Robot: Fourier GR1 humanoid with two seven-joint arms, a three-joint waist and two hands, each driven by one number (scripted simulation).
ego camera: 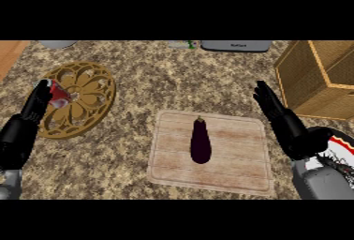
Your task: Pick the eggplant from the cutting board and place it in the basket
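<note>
At the far left the left hand (34, 104) comes up from the lower edge with its fingers straight and together, holding nothing; it lies along the left rim of the trivet (86, 75). The trivet is a round wooden piece with a carved flower pattern, lying flat on the speckled counter (138, 61). A small red and white thing (61, 96) sits on the trivet's left part, just beside the fingertips — whether they touch it cannot be told.

Along the counter's far edge a grey round object (56, 44) shows at the left, and further right a small green and white item (183, 44) sits just beside a grey appliance (236, 45).

In the middle lies the board (235, 164), pale wood with rounded corners. The eggplant (200, 140) rests on it, left of the board's centre, dark purple, lengthwise, its stem pointing to the far side. Neither hand touches it.

Right of the board the right hand (276, 112) is raised over the counter, fingers straight and slightly apart, pointing to the far side — empty. It stands between the board and the basket (297, 79), near the board's right edge. The basket, woven and box-shaped, sits at the upper right, well apart from the eggplant. A plate (340, 147) with a red and black pattern shows at the right edge, partly behind the right forearm.
</note>
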